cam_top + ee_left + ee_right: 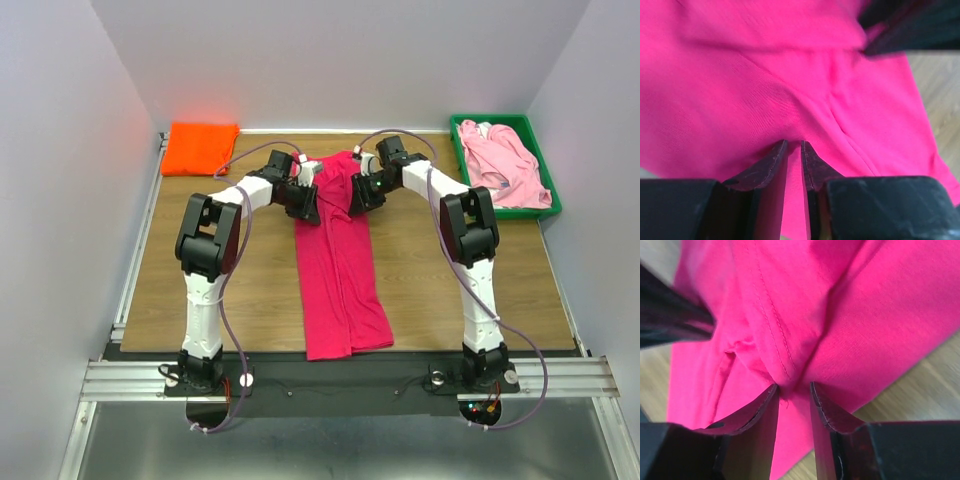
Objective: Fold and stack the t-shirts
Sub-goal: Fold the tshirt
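The crimson-magenta t-shirt (340,270) lies as a long narrow strip down the middle of the table, its far end bunched and raised between my two grippers. My left gripper (310,205) is shut on a pinch of its cloth at the far left edge; the left wrist view shows the gripper (794,144) nipping the shirt (765,75). My right gripper (358,195) is shut on a stitched fold at the far right edge, seen in the right wrist view (793,386) on the shirt (880,315). The bright orange t-shirt (200,147) lies folded at the back left. The pale pink t-shirt (500,165) lies crumpled in the tray.
A green plastic tray (548,205) stands at the back right and holds the pink shirt. Bare wooden tabletop (240,290) lies on both sides of the crimson shirt. Grey walls enclose the table on three sides.
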